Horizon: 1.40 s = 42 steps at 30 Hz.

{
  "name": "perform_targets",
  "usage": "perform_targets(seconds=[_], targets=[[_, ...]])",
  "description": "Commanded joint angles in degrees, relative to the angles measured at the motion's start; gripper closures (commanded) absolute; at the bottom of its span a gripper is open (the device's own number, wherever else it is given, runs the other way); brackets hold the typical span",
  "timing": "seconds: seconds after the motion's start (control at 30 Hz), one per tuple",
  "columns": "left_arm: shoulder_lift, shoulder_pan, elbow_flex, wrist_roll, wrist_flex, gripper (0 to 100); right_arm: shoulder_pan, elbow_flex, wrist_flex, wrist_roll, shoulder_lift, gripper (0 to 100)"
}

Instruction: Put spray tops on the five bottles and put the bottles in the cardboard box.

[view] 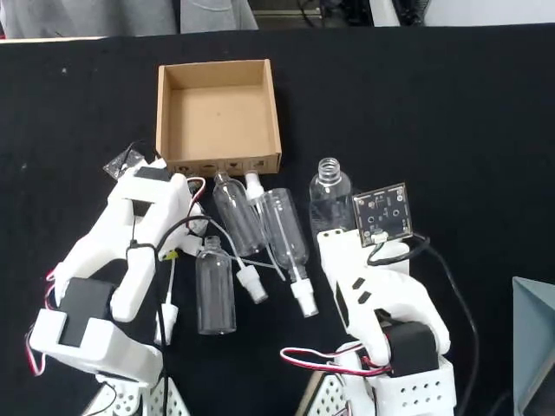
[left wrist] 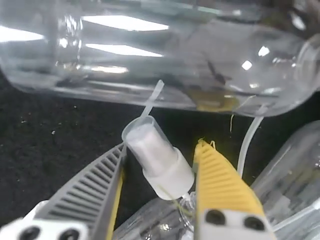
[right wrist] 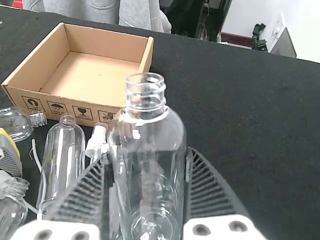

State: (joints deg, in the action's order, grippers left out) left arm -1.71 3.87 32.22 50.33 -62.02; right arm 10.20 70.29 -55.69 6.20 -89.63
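So far: cardboard box (view: 212,66), upper left of high view, empty. Right pincer (right wrist: 147,157) clamps an upright topless bottle (right wrist: 147,125). Left pincer (left wrist: 161,146) seemingly grips a spray top (left wrist: 157,162). No bottles boxed.

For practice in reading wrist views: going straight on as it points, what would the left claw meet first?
The spray top, already in the gap of the left claw. Straight beyond it, a clear bottle lies across the path, though the depth between them is unclear.
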Motion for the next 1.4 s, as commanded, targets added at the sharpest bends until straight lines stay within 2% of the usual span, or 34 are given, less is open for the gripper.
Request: perform_targets(seconds=[0.0,0.2,0.27,0.9,1.1,1.37], targets=[[-0.79,-0.84,-2.51,0.53,0.79,81,-1.85,-0.04,1.67,0.26,-1.01,96.3],[-0.79,-0.84,-2.51,0.18,0.88,98,-1.85,-0.04,1.67,0.26,-1.01,96.3],[-0.88,-1.19,-2.33,0.44,0.88,96,-1.85,0.04,1.67,0.26,-1.01,96.3],[0.09,-2.33,-4.7,0.53,0.18,97,-1.85,0.04,1.58,0.26,-1.01,96.3],[5.54,-2.51,-3.91,0.53,0.26,97,-1.67,0.04,1.58,0.26,-1.01,96.3],[13.36,-6.37,-0.75,0.44,0.7,97,-1.67,0.04,1.58,0.26,-1.01,96.3]])
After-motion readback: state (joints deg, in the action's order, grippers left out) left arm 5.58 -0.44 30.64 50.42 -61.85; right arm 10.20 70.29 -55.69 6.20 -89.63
